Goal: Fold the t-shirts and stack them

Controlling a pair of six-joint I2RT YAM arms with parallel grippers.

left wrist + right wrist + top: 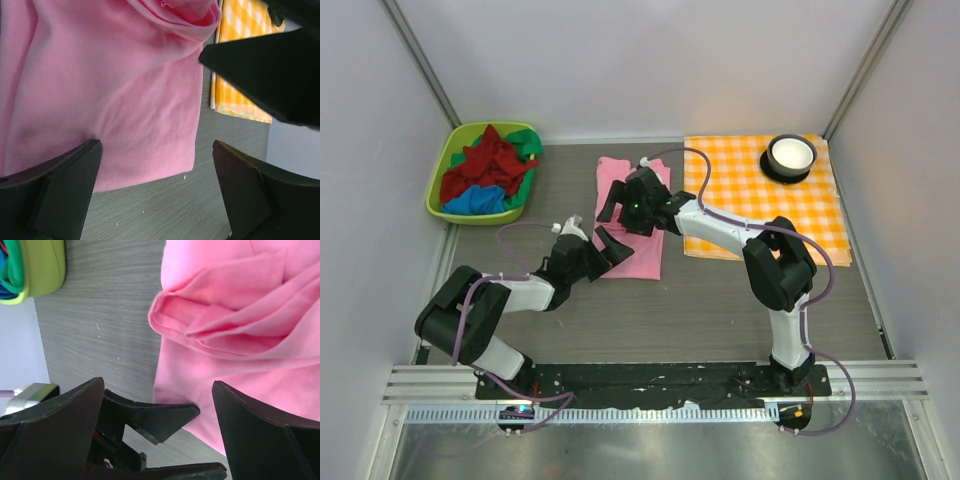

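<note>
The pink t-shirt is lying partly folded on the table, between the green basket and the checked cloth. The left gripper and right gripper are hanging over it, jaws spread, grasping nothing. 3 other t-shirts are sitting heaped in the basket.

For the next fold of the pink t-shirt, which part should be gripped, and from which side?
Probably the near hem of the pink t-shirt, approached from the near side with the open left gripper: that edge lies thin and straight on the table, while farther up the cloth is bunched.
</note>
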